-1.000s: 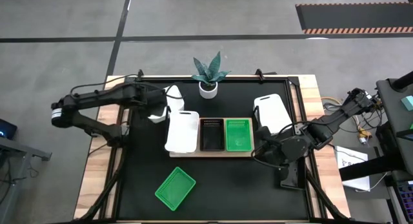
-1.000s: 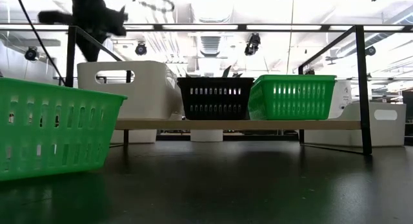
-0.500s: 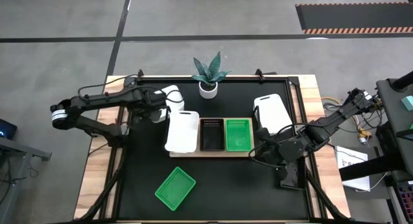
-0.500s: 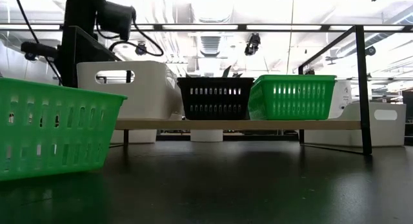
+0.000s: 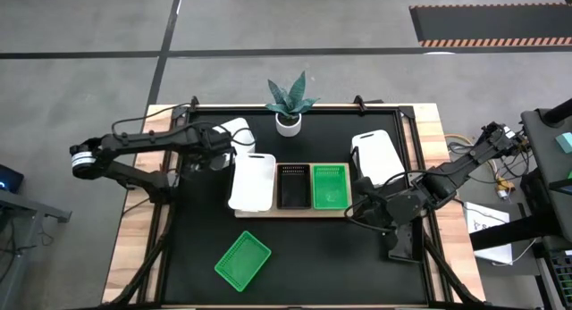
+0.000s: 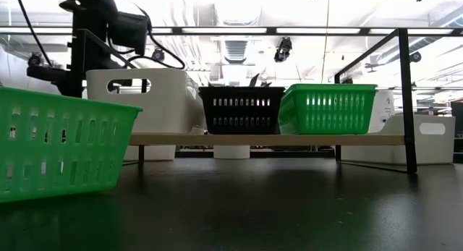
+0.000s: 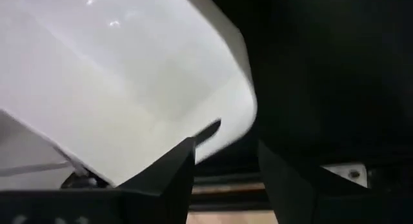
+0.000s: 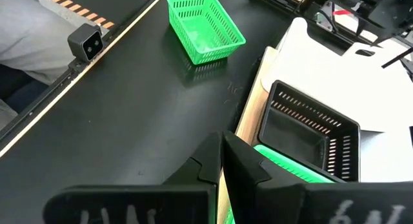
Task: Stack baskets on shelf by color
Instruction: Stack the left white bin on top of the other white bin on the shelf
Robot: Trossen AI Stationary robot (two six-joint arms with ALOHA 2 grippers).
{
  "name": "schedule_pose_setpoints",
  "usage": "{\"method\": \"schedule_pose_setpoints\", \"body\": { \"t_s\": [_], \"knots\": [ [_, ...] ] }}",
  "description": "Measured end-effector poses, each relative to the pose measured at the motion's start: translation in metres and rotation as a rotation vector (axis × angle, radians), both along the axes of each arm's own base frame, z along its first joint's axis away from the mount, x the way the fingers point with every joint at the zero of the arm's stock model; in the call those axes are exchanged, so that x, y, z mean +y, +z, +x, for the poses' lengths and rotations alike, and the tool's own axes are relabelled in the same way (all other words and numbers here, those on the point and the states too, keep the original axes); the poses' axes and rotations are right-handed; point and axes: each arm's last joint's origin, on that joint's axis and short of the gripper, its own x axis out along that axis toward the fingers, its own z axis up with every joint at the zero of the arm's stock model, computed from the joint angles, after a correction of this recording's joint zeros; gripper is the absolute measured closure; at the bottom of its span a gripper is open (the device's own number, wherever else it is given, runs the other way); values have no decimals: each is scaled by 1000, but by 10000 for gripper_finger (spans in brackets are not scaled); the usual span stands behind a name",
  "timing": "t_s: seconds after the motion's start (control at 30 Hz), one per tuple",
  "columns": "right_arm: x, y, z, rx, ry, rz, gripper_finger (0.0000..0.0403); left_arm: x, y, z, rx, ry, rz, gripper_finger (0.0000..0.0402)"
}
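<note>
On the shelf point(image 5: 295, 212) sit three baskets in a row: white point(image 5: 253, 180), black point(image 5: 292, 186), green point(image 5: 330, 186). Three remain on the mat: a green one point(image 5: 242, 260) at the front, a white one point(image 5: 374, 155) to the right, another white one point(image 5: 234, 133) beside the left gripper point(image 5: 217, 151), whose fingers stand apart, holding nothing. The right gripper point(image 8: 221, 161) waits pinched closed near the shelf. Roughly half done.

— Lit evenly from overhead; glared hard off ceiling lamps point(image 6: 239, 5) in the low view.
— Blurred and overexposed on the white basket point(image 7: 122, 82) in the left wrist view; elsewhere dark, sharp.
</note>
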Motion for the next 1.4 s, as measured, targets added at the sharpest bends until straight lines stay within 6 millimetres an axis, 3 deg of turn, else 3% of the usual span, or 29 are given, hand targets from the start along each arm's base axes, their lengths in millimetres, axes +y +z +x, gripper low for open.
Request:
{"method": "schedule_pose_setpoints", "body": {
  "t_s": [0.4,0.6,0.8,0.97,1.2,1.4],
  "knots": [
    [0,0,0,0,0,0,394,-1,-22,-1,-26,-1,-8,257],
    [0,0,0,-1,0,1,394,-1,-25,-2,-26,-1,-12,310],
    [0,0,0,1,-5,7,394,-2,-28,-4,-15,0,-19,390],
    [0,-1,1,-3,-7,11,394,-2,-27,-4,-12,12,-11,400],
    [2,-14,4,-30,6,10,394,-1,-1,1,-63,-2,124,401],
    [4,-19,6,-61,10,23,394,-2,47,11,-146,-22,251,401]
  ]
}}
